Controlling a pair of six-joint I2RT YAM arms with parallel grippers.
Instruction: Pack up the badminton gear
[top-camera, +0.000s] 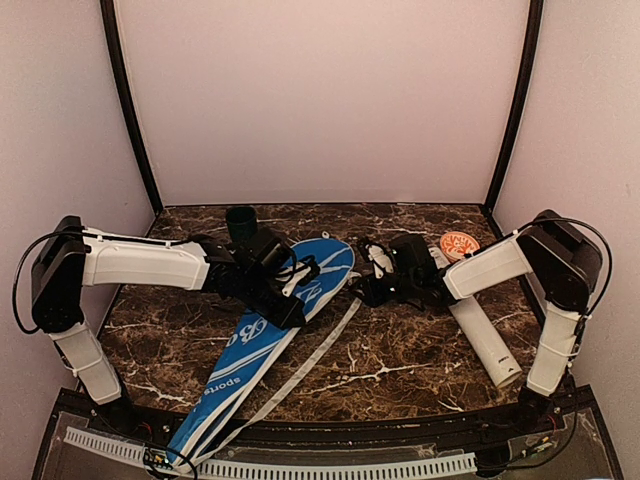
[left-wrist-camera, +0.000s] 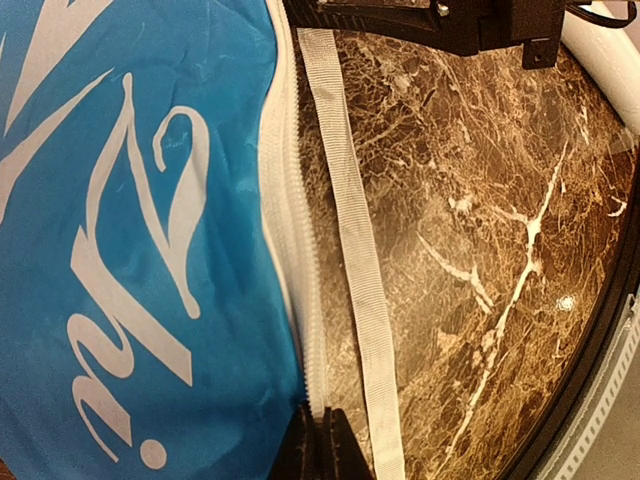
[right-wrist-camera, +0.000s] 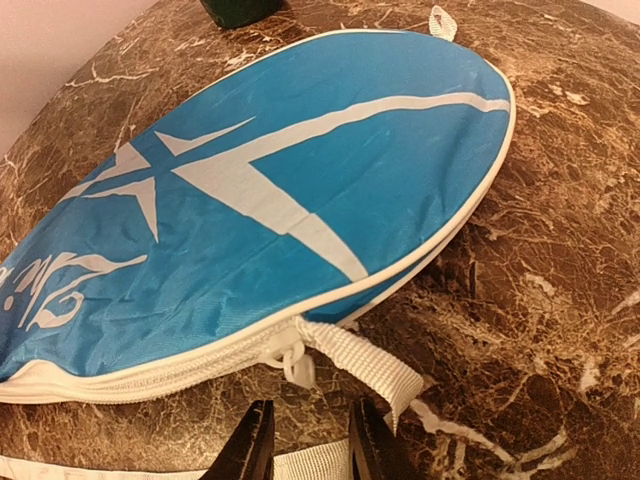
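Underneath everything, the marble table (top-camera: 400, 365); across it, flat and slantwise, the blue racket bag (top-camera: 225, 385), broad head toward the back wall, narrow end reaching the near edge; probably laid so to give each arm a stretch of the zip to work. No rackets or shuttlecocks in sight anywhere (inside, perhaps; impossible to tell). To the right, partly under the right arm and well apart from the bag, the white tube (top-camera: 485, 345), a round orange disc (top-camera: 459, 245) near its far end; parked out of the way, by the look of it. Loose on the marble just beside the zip edge, the white strap (left-wrist-camera: 350, 230). At the back, beside the bag's head, the dark cup (top-camera: 241, 222).

Down at the zipped seam, the left gripper (left-wrist-camera: 320, 445), fingers pressed together with the white zip tape running in between them; seemingly pinching that edge to anchor the cloth. Low at the bag's head, the right gripper (right-wrist-camera: 312, 442), jaws parted and holding nothing, the zip pull (right-wrist-camera: 297, 365) just ahead of the gap; lined up, judging by this, for closing on the pull.

From above only: the whole layout, both arms included; the left claw mostly hidden there under its own housing. From the left wrist only: the pinch on the seam. From the right wrist only: the pull tab, the strap's root beside it, the empty gap between the fingers.
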